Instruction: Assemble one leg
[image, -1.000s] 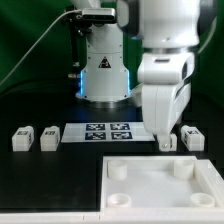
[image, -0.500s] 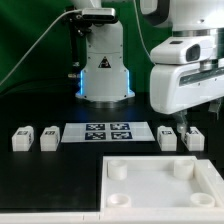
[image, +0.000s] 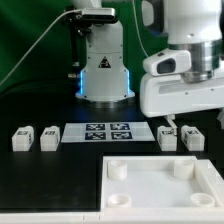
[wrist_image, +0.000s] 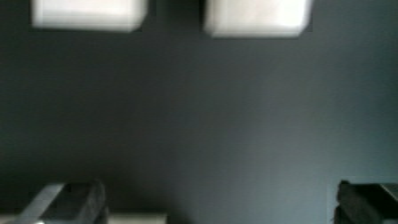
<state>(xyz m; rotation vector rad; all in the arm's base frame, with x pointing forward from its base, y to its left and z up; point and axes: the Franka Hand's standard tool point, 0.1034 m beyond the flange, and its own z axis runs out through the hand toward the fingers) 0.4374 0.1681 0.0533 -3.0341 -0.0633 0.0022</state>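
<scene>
Upward and toward the exterior view's right went the gripper (wrist_image: 217, 198) since the earlier frames, from a low reach at the inner right leg (image: 167, 138) to a higher hover above it; none of the loose parts had shifted. Its fingers (wrist_image: 64, 198) stood spread wide, nothing between them (the wrist view showed only dark table (wrist_image: 214, 110) in the gap).

Nearest the exterior camera lay the white panel (image: 150, 192), flat with its sockets facing up, probably so a leg could be pressed in from above; four round sockets showed. Behind it ran a single row, each block apart from its neighbour, likely so the fingers could close on one alone. The outer left leg (image: 22, 138) and inner left leg (image: 49, 137) came first. The marker board (image: 108, 132) sat in the middle, then the inner right leg and the outer right leg (image: 192, 137). The right pair lay just under the hovering wrist, untouched; I judged one of them the next pick. Farthest back stood the robot base (image: 105, 75).

The count was four legs, one panel, one marker board and one arm.
</scene>
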